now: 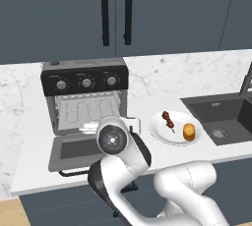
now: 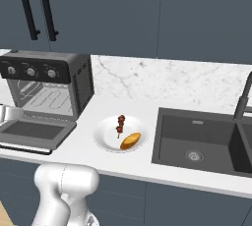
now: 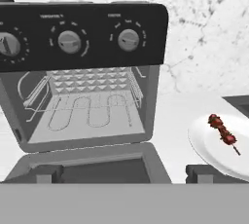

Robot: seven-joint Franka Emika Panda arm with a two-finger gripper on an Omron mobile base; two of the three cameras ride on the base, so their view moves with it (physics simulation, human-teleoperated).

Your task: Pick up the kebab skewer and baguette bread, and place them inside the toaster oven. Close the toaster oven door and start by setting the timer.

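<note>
**Lining up for the first pick, oven standing open**

I'm looking over the oven (image 1: pixel 83 99), its door (image 1: pixel 78 150) lying dropped flat on the counter (image 2: pixel 162 181), rack bare. I'm holding the gripper (image 3: pixel 121 181) above the door with jaws spread wide, gripping nothing. Just right of the oven, the plate (image 2: pixel 106 136) is carrying the baguette (image 2: pixel 130 141) and the skewer (image 2: pixel 120 124). Next I'm judging a swing right and down over the skewer.

The toaster oven (image 3: pixel 80 72) stands on the tabletop (image 1: pixel 142 104) ahead of the fingers (image 3: pixel 46 174), its door (image 3: pixel 92 162) dropped flat between them. Right of the fingers, a plate (image 1: pixel 173 127) carries the kebab skewer (image 3: pixel 222 133) with the baguette bread (image 1: pixel 189 131) beside it; a sink (image 2: pixel 202 139) lies farther right.
</note>
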